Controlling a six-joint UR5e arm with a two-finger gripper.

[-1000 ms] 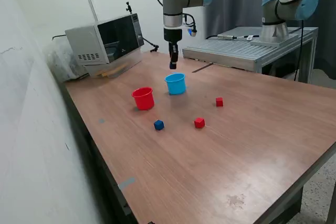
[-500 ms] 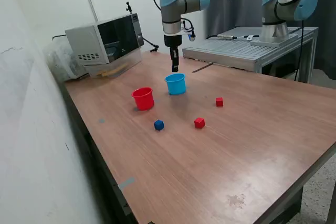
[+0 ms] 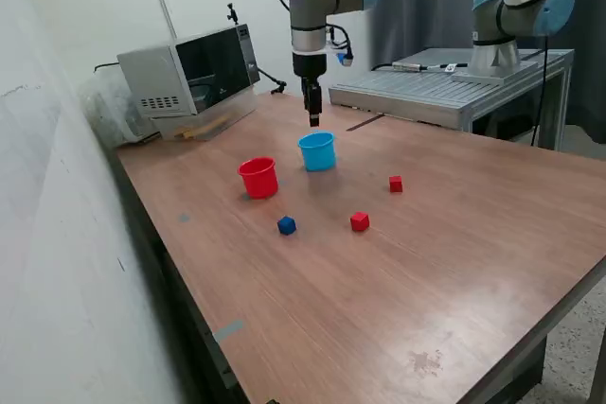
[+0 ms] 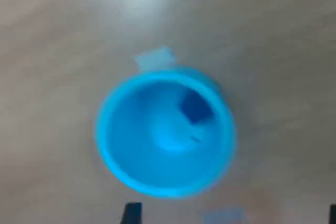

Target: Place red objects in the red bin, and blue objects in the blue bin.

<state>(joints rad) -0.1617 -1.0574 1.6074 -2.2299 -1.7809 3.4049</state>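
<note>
Wrist view looks straight down into the blue bin [image 4: 165,137], where a dark-blue cube [image 4: 195,107] lies inside against the wall. Two dark tips of my fingers [image 4: 132,214] poke in at the frame's edge, one at each side, well apart, with nothing between them.

From the exterior view, my fingers [image 3: 313,113] hang point-down just above the blue bin's [image 3: 317,151] rim; at that angle they read as one dark shape. The red bin [image 3: 258,178] stands upright just beside the blue one, toward the exterior view's left and a little nearer the camera. A second dark-blue cube [image 3: 286,225] sits on the counter [image 3: 454,262] in front of the red bin. One red cube [image 3: 359,221] lies near it toward the exterior view's right, and another red cube [image 3: 395,184] rests further right, apart from both bins. A microwave [image 3: 189,71] stands at the counter's far corner, and a second robot arm [image 3: 516,11] sits on a metal table beyond.
</note>
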